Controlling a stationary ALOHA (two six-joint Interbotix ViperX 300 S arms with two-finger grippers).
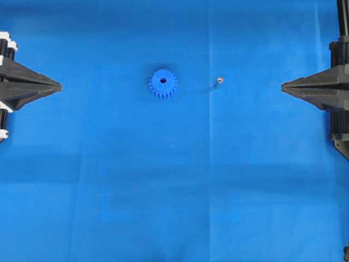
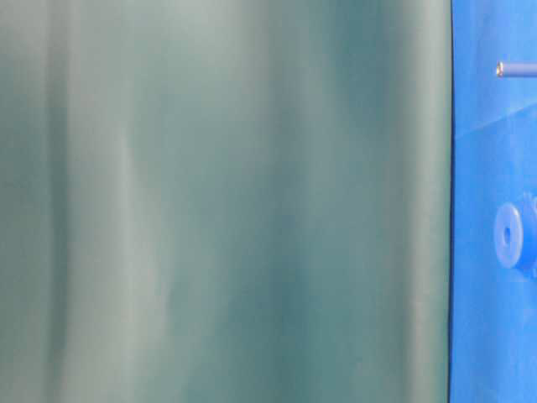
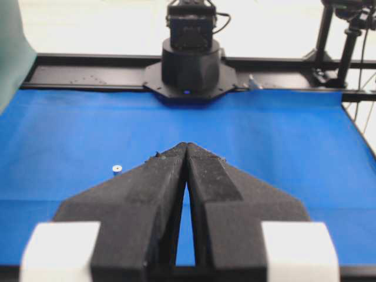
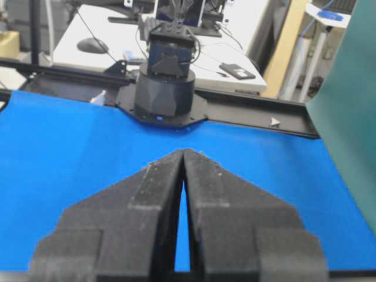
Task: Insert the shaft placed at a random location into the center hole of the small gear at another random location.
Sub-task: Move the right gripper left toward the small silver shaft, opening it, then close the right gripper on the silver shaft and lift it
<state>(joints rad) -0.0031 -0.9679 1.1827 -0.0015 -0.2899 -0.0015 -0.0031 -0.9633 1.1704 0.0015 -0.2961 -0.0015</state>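
Observation:
The small blue gear (image 1: 163, 83) lies flat on the blue mat, left of middle, with its dark center hole (image 1: 163, 81) facing up. The shaft (image 1: 219, 80) stands on end to its right, a small shiny dot. It also shows in the left wrist view (image 3: 117, 169) and in the table-level view (image 2: 501, 69), where the gear (image 2: 508, 235) sits at the right edge. My left gripper (image 1: 60, 86) is shut and empty at the far left (image 3: 186, 144). My right gripper (image 1: 282, 86) is shut and empty at the far right (image 4: 183, 151). Neither wrist view shows the gear.
The blue mat (image 1: 174, 185) covers the table. A green backdrop (image 2: 226, 201) fills most of the table-level view. The opposite arm's black base stands at the far edge in each wrist view (image 3: 191, 59) (image 4: 167, 76).

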